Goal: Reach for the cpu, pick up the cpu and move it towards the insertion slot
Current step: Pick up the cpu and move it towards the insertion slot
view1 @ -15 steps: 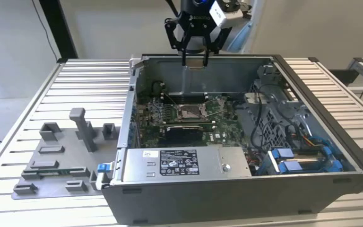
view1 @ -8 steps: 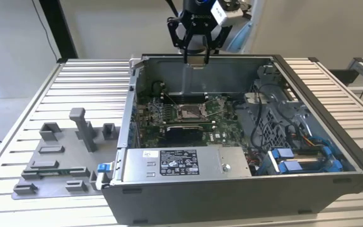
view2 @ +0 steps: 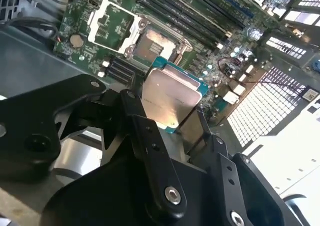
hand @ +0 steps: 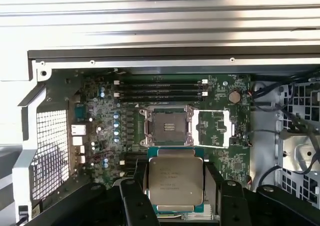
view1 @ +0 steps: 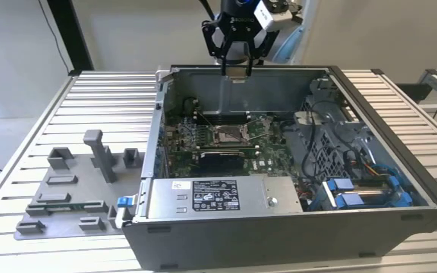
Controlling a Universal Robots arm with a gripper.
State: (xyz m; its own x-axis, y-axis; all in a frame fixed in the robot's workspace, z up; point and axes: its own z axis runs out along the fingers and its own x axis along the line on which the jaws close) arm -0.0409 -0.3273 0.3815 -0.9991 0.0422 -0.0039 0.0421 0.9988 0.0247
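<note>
The open computer case point(view1: 295, 227) is standing on the slatted table point(view1: 97, 96), with the grey fixture plate point(view1: 66, 193) lying beside it at the exterior view's left. The gripper point(view1: 238, 73) is hanging above the rear wall of the case. Its fingers point(hand: 214, 183) are clamped on the cpu point(hand: 175, 180), which is held above the motherboard point(hand: 220, 151), near the insertion slot point(hand: 168, 126) but apart from it.

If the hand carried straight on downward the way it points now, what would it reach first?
Probably the motherboard beside the insertion slot. The hand, holding the cpu, hangs above the open case; in both wrist views the slot lies just beyond the chip, but depth is unclear.
</note>
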